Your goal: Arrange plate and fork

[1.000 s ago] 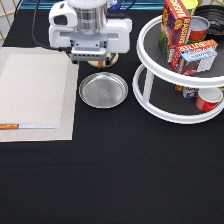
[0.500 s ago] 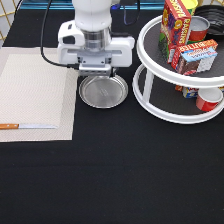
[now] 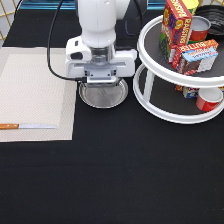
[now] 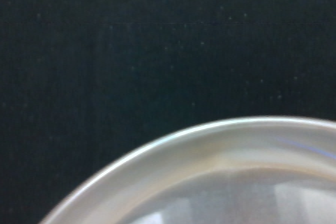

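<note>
Black cloth table (image 3: 125, 170), my gripper (image 3: 102, 86) over the plate (image 3: 105, 97).
Finger spread: wide open; the wrist view alone shows the plate's rim (image 4: 225, 135) close.

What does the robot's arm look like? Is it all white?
Mostly. The arm is smooth, rounded and glossy white. Its end effector has a wide, boxy white body with grey parts underneath. A black cable loops along the exterior view's left side of it.
</note>
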